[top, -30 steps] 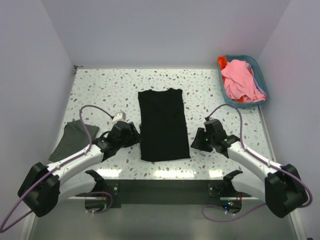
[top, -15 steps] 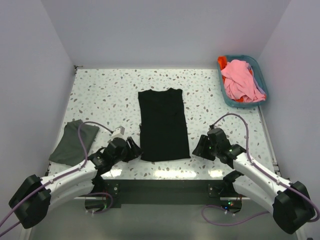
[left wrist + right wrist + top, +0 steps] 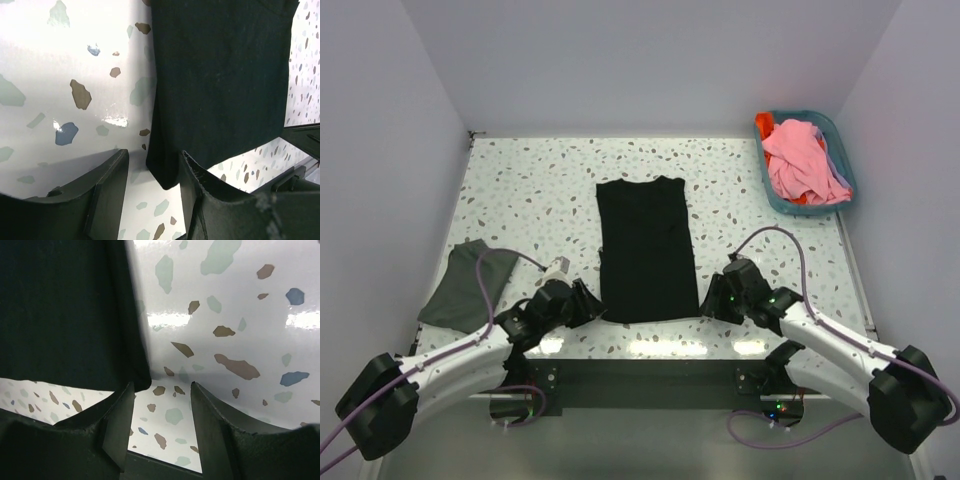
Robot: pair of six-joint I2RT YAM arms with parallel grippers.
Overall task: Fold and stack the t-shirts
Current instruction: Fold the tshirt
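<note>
Mid-table, black t-shirt (image 3: 647, 250) lies flat: long matte fabric rectangle on glossy speckled table (image 3: 520, 190). Left gripper (image 3: 152, 170) and right gripper (image 3: 162, 390) both spread at its near corners, nothing pinched.

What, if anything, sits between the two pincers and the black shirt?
Nothing visible does. The left pincer has the near left corner of the black t-shirt between its open fingers. The right pincer stands open at the near right corner, with only bare table in the rest of its gap.
</note>
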